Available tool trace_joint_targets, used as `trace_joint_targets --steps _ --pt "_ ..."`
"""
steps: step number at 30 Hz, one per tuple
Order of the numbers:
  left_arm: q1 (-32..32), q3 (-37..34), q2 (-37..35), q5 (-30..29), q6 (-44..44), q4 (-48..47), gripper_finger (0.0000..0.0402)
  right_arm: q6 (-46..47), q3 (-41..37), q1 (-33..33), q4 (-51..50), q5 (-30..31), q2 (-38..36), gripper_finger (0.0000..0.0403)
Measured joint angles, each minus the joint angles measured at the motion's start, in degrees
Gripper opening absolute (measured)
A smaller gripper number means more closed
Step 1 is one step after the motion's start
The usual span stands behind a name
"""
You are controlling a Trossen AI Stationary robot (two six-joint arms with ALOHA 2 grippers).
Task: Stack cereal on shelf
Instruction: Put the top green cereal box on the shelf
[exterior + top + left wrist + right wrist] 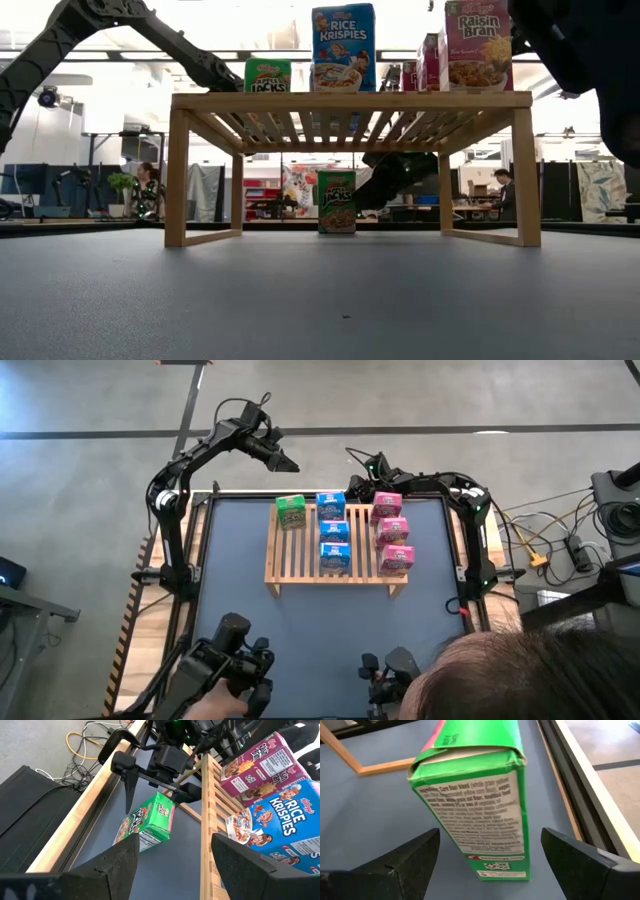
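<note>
Green cereal box (475,805) upright on table (365,815) between spread right claw (487,855) fingers; left claw (170,865) open, raised.

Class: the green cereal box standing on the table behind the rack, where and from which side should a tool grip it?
Grip the green box across its two broad printed faces, around the middle, coming from the right at a low slant. It stands upright on the table, so the narrow text side faces the right tool, whose open fingers already straddle it.

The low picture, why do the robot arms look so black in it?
In the low view, bright windows and ceiling lights behind the shelf backlight everything, so the arms turn into silhouettes. In the right wrist view, the green cereal box sits evenly lit, its small print slightly soft.
</note>
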Motion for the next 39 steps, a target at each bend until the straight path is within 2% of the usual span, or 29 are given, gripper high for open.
trace_joint_targets --steps 7,18,23,39 --pt "0.00 0.00 0.00 0.01 0.00 -0.02 0.0231 0.22 0.02 0.78 0.24 2.65 0.00 0.0310" --pt "0.00 0.00 0.00 0.01 0.01 -0.02 0.0231 0.20 0.02 1.05 0.28 2.98 0.00 0.0193" --pt "0.00 0.00 0.00 0.01 0.02 -0.32 0.0231 1.18 0.02 0.92 0.65 2.99 0.00 0.0157" --pt "0.02 0.00 -0.58 0.03 0.99 -1.79 0.0231 5.77 5.60 -5.25 0.19 3.07 0.00 0.0148"
